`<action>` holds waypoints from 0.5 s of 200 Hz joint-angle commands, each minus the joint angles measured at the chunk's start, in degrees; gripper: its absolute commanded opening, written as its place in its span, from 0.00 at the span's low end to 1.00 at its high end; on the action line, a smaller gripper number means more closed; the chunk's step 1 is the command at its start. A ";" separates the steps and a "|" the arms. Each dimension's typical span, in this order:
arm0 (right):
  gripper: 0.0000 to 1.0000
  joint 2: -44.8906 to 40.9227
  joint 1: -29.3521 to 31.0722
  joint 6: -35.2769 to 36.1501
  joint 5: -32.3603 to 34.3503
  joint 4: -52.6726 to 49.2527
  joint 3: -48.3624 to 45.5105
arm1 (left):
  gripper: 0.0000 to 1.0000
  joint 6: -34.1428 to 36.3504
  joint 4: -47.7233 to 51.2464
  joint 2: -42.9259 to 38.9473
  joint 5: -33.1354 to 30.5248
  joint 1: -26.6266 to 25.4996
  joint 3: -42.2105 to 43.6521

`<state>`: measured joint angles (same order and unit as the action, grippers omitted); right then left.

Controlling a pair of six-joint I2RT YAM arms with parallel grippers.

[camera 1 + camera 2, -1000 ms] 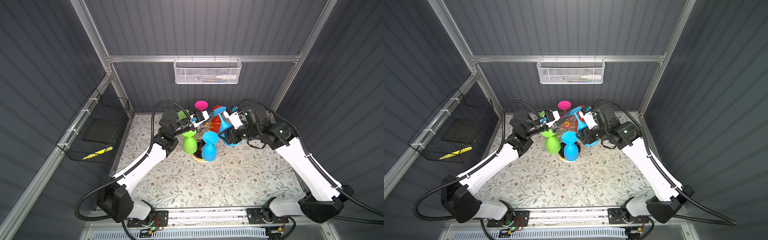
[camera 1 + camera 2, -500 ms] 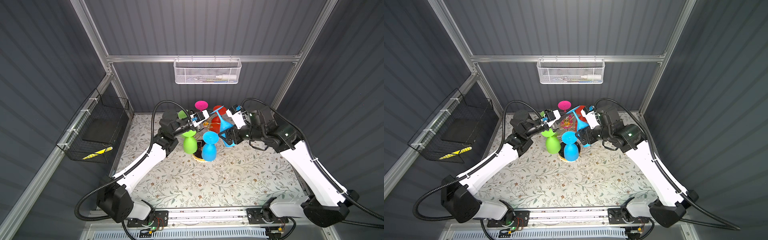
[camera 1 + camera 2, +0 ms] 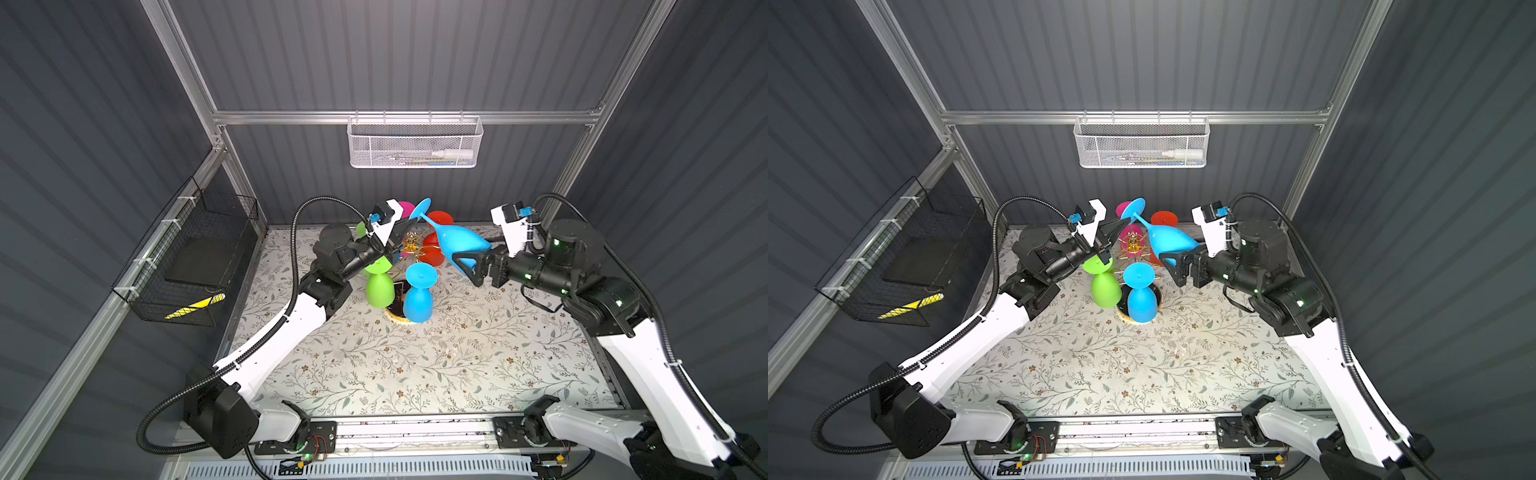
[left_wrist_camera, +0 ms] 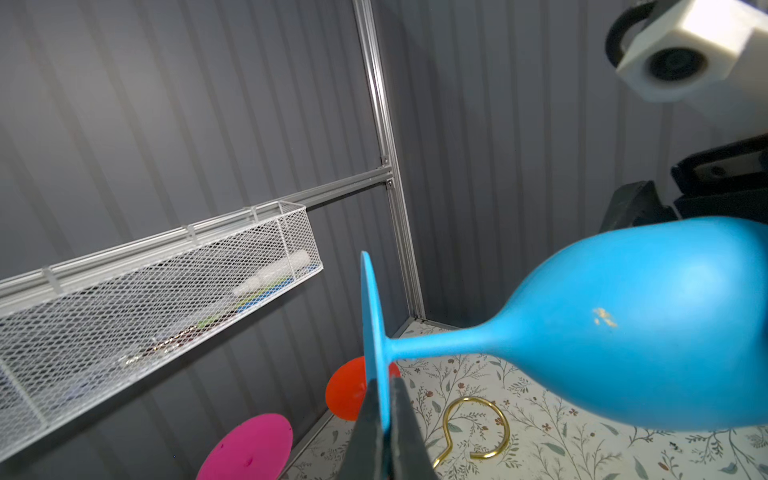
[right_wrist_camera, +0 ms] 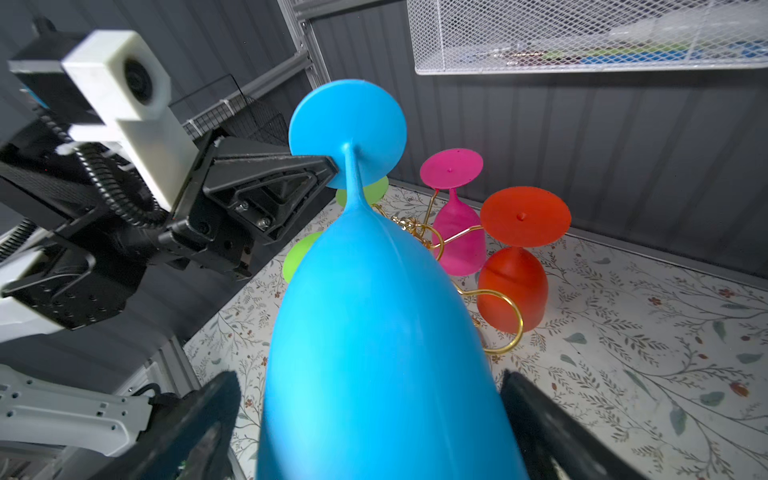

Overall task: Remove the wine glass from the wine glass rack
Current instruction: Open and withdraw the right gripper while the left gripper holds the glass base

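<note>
A blue wine glass lies tilted in the air above the gold wine glass rack, off its arms. My left gripper is shut on the rim of the glass's foot. My right gripper is open. Its fingers stand on either side of the bowl, with a gap showing on the left side only. An empty gold ring arm sits under the glass.
Upside-down glasses hang on the rack: green, a second blue, red and pink. The black base stands on the floral mat. A white mesh basket hangs on the back wall. A black wire basket hangs on the left wall.
My right gripper has opened wider around the blue glass's bowl and risen. The left gripper has closed on the foot, and the glass's bowl end has swung rightward.
</note>
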<state>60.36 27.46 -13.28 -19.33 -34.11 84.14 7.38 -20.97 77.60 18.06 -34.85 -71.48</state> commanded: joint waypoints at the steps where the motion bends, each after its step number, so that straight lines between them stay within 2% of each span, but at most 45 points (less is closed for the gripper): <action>1: 0.99 -4.22 -4.29 -6.48 -9.05 7.23 -3.56 | 0.00 -4.35 2.38 -1.23 -5.36 0.18 0.88; 60: 0.96 -10.68 -16.85 -16.38 -21.42 17.31 -12.23 | 0.00 -7.31 3.13 -1.92 -6.18 0.22 1.79; 80: 0.88 -11.14 -19.45 -19.34 -23.50 19.63 -14.62 | 0.00 -7.46 3.41 -2.18 -5.86 0.21 1.69; 100: 0.75 -10.75 -20.90 -20.90 -23.84 20.98 -16.53 | 0.00 -7.80 3.69 -2.43 -5.71 0.21 1.54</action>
<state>49.43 8.01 -29.85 -39.13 -17.72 69.56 1.13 -17.28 77.34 12.80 -34.79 -69.87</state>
